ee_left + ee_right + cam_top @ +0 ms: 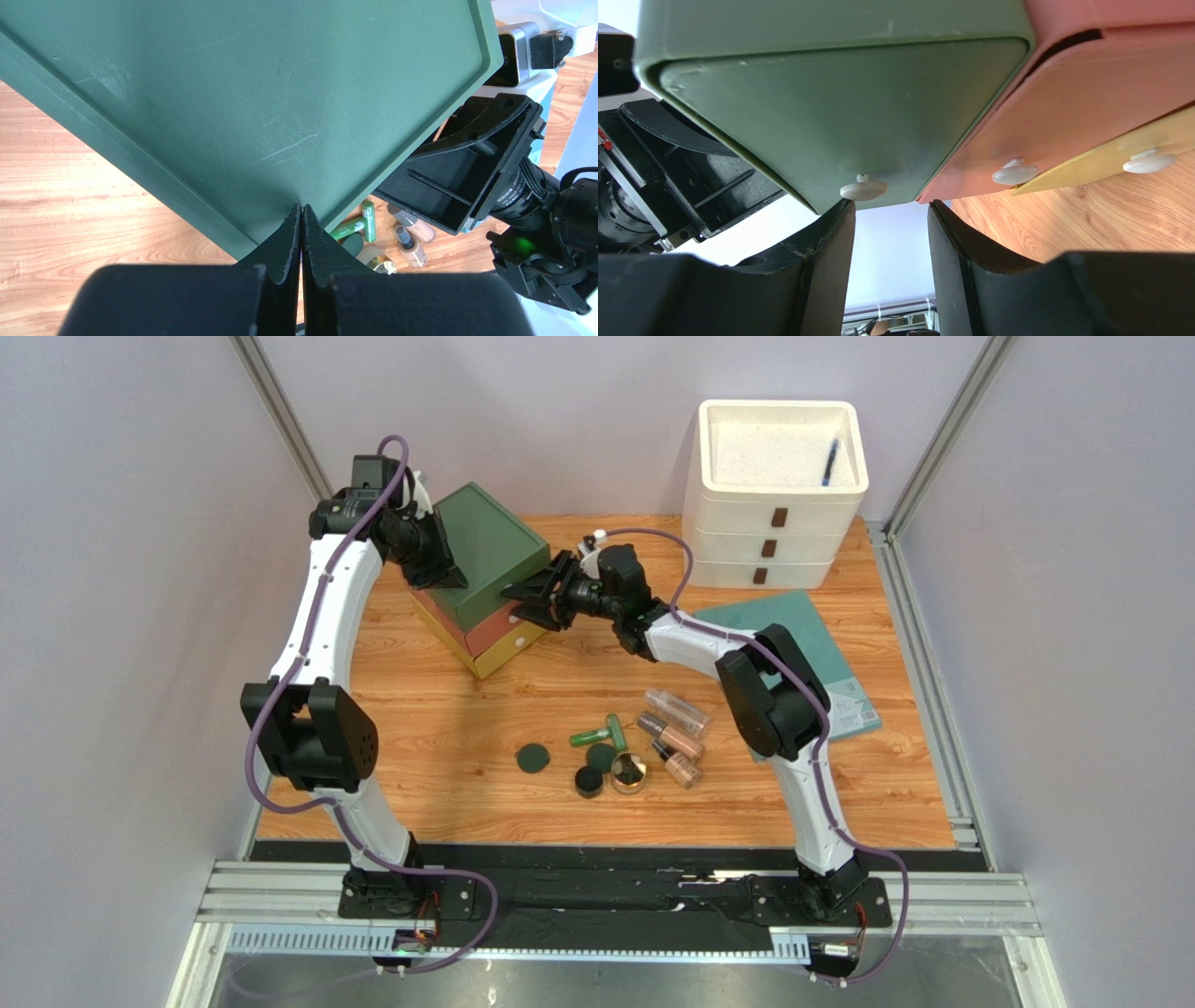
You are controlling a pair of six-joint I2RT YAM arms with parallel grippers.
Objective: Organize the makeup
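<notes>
The makeup lies in a group on the table: two bright green tubes (605,735), a dark green compact (532,758), a dark jar (589,781), a gold-rimmed jar (629,773) and clear beige-pink bottles (673,731). Some of it also shows in the left wrist view (367,222). A small chest (484,581) has green, pink and yellow drawers. My left gripper (302,208) is shut, its tips on the chest's green top (281,105). My right gripper (889,206) is open at the drawer fronts, just below the green drawer's white knob (863,189).
A white three-drawer unit (779,511) stands at the back right, with a blue pen (831,462) in its open top tray. A teal flat book (807,637) lies under my right arm. Pink and yellow drawer knobs (1015,172) sit below my right gripper.
</notes>
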